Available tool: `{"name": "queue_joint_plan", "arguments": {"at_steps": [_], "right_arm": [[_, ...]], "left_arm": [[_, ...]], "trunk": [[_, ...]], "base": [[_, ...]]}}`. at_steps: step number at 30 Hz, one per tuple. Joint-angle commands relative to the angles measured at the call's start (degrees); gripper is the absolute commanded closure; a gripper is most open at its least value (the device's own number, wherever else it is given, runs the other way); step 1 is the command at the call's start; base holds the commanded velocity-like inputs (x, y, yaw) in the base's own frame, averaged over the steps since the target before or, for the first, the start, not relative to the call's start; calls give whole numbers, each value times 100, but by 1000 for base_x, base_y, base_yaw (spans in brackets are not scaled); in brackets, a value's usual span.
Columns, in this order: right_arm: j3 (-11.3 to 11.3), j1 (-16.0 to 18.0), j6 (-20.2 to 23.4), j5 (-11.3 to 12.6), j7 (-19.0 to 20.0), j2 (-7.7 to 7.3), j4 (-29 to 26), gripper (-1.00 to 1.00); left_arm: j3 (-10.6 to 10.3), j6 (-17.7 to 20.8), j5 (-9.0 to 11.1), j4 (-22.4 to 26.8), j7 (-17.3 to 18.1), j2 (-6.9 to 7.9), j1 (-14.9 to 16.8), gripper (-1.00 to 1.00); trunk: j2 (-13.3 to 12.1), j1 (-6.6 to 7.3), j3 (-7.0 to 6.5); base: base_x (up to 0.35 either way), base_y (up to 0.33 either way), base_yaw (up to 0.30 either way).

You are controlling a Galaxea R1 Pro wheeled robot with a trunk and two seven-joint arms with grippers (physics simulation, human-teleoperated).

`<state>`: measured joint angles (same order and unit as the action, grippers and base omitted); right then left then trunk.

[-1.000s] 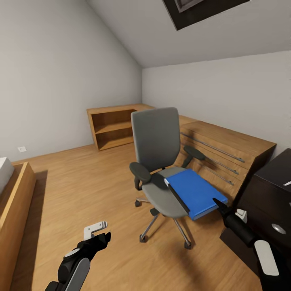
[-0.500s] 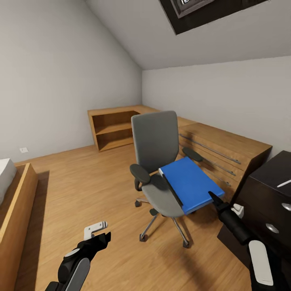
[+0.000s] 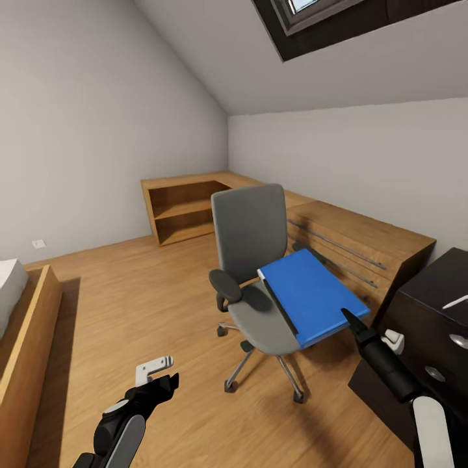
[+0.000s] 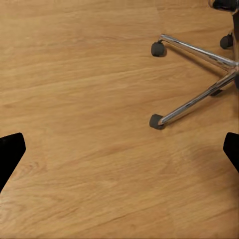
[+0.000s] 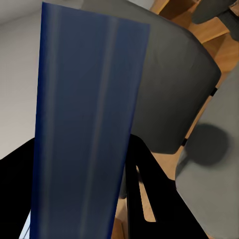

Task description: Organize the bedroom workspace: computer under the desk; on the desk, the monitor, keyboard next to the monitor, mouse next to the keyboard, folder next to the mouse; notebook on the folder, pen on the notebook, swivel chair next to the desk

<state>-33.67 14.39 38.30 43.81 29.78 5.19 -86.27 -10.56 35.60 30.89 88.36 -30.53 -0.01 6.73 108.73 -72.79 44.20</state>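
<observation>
The left hand (image 3: 158, 376) hung low over the floor, fingers spread and released. The blue folder (image 3: 311, 296) sat tilted above the swivel chair (image 3: 255, 273) seat, its near edge grasped by the right hand (image 3: 351, 323); a level, unhurried carry to the worktop (image 3: 435, 292) seemed wise.
</observation>
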Motion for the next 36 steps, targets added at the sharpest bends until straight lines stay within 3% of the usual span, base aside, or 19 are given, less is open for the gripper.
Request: {"name": "queue_joint_plan", "arguments": {"at_steps": [1, 9, 12, 13, 17, 36], "right_arm": [[-19, 5, 42, 11, 11, 0, -2, 100], [-31, 2, 59, 14, 17, -2, -12, 100], [-53, 2, 46, 14, 18, -1, -12, 100], [-63, 2, 60, 8, 24, 0, -15, 100], [-202, 2, 47, 13, 19, 5, -13, 100], [-268, 2, 12, 14, 19, 9, -20, 100]], "left_arm": [[-6, 9, 58, 8, -53, 1, 4, -100], [-25, 3, 56, 15, -45, -3, 4, -100], [-156, 1, 51, 30, -48, 4, 4, -100], [-323, -43, 49, 54, -58, 17, 5, -100], [-443, -52, 49, 71, -59, 18, 12, -100], [-474, -53, 49, 77, -59, 18, 12, -100]], "trunk": [[-39, 23, -13], [-360, 199, -157], [-480, 265, -211], [-520, 287, -229], [-681, 375, -300], [-1443, 792, -641]], "base": [[0, 0, 0], [0, 0, 0], [0, 0, 0], [0, 0, 0], [0, 0, -76], [0, 0, -259]]}}
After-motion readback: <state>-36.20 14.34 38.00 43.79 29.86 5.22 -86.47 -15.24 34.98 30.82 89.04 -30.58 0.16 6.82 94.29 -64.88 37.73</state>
